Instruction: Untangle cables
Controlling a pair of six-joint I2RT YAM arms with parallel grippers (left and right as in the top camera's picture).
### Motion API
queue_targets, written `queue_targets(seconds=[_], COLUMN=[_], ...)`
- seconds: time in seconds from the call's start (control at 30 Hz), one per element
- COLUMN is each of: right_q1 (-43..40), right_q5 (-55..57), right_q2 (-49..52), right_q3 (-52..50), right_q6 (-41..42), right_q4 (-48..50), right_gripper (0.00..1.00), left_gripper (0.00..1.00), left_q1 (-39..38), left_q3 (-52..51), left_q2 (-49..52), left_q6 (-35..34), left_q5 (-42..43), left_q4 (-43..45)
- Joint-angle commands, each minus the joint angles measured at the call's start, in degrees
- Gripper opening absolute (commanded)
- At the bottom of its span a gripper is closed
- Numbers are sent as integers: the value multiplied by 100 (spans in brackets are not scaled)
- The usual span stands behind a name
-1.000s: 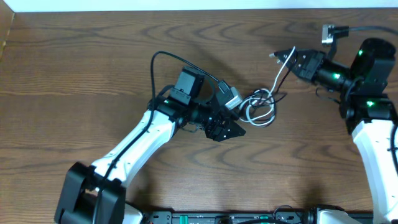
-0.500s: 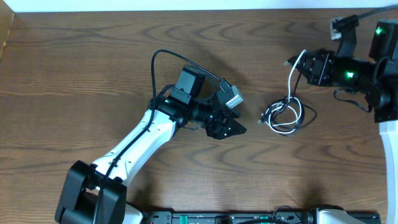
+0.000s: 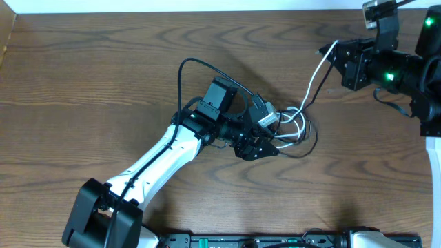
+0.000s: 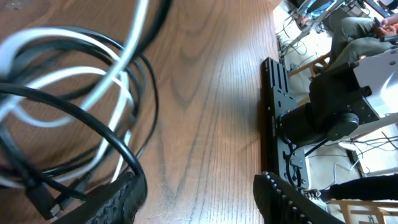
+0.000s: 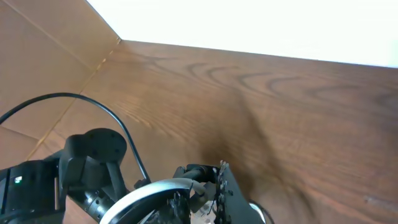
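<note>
At the middle of a wooden table (image 3: pixel 103 69), the left gripper (image 3: pixel 271 135) is sitting wide open beside a coil of cables (image 3: pixel 298 128) at its three o'clock, while the right gripper (image 3: pixel 329 51) is pinching the white cord (image 3: pixel 313 79), which is running toward one o'clock.

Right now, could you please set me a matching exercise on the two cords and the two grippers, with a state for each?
Things:
1. white cord
2. black cord
3. left gripper
4. right gripper

States:
A. open beside the coil
B. shut on a cord's end
C. stretched from the coil up to a gripper
D. looped low on the table, held by nothing

Pairs: 1-C; 2-C; 3-A; 4-B
</note>
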Motion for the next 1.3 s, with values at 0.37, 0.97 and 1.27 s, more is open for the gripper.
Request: queue_targets(seconds=[0.37, 0.97, 1.27], right_q1=[39, -304, -1309], right_q5=[3495, 5949, 5816], right_q2=[1440, 2986, 2986], right_q3=[138, 140, 140], right_q6=[332, 2162, 2358], right_q4=[-1167, -1665, -1794], right_gripper=[1, 1, 2], left_gripper=[61, 61, 61], left_q1=[-20, -24, -24], left_q3=[-15, -15, -15], left_q2=[-28, -28, -28], left_q6=[72, 76, 103], left_q5=[-48, -125, -205], left_q4=[-2, -153, -264])
